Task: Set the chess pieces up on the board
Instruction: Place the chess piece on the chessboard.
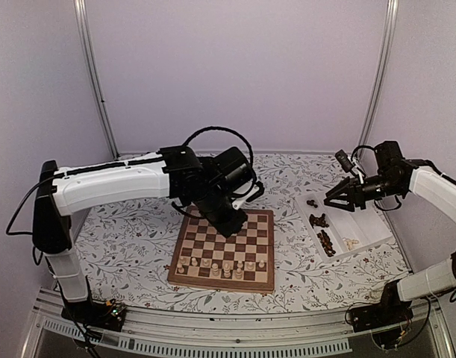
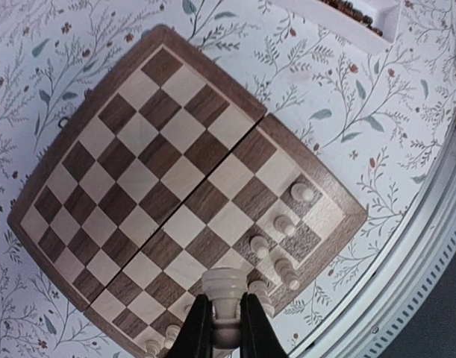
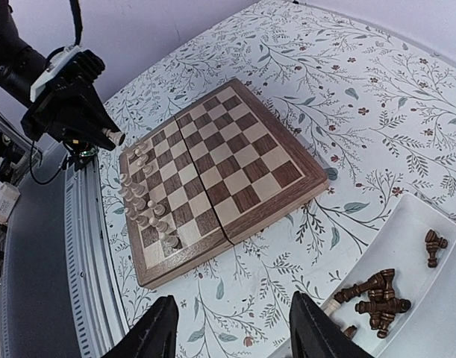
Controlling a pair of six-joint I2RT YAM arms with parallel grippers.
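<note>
- A pale piece (image 2: 222,287) with a wide, flat base stands upright between the fingers of the left pincer (image 2: 225,321), which is pressed together on its stem.
- That pincer (image 1: 231,220) hangs over the board (image 1: 246,250). The wrist view does not show whether the piece's foot touches a square.
- Below the left pincer's tips and just beyond them, other pale pieces (image 2: 283,224) stand along the board's edge nearest the arm bases (image 1: 220,265). All the other squares are bare.
- The board (image 2: 160,171) lies flat and open, with a seam across its middle.
- The right pincer (image 1: 339,200) is partly open with nothing between its fingers (image 3: 164,332).
- A white tray (image 1: 373,224) sits under the right pincer and reaches toward its arm's side.
- Dark pieces (image 3: 377,294) lie tumbled in a heap in the tray, 1 more apart from them, and a few pale ones (image 1: 351,243) lie nearby.
- The board (image 3: 220,164) is well off to the right pincer's left, apart from the tray.
- A leaf-patterned tablecloth (image 1: 130,231) lies under everything.
</note>
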